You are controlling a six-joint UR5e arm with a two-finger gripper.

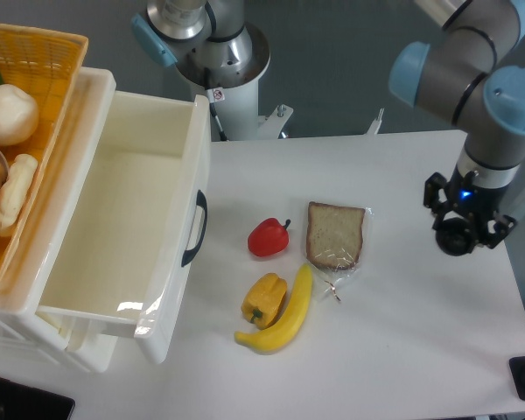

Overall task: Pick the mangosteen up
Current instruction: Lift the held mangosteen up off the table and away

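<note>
Now I see my gripper (462,229) at the right side of the white table (402,350), with its fingers closed around the mangosteen (456,237) — a small dark round fruit that shows between and just under them. It is lifted off the surface. The arm comes down to it from the upper right corner (grey tubes with blue caps).

Well apart to the left lies the slice of bread (336,234) in a clear wrapper. Just beside it, further left, is the red pepper (269,237). Below these two, the banana (282,313) lies diagonally, and the yellow pepper (264,297) is touching its left side.

Further left stands the big white bin (171,262) with a dark handle — and at the far left edge the orange basket (35,96) rests on it, holding pale round foods.
</note>
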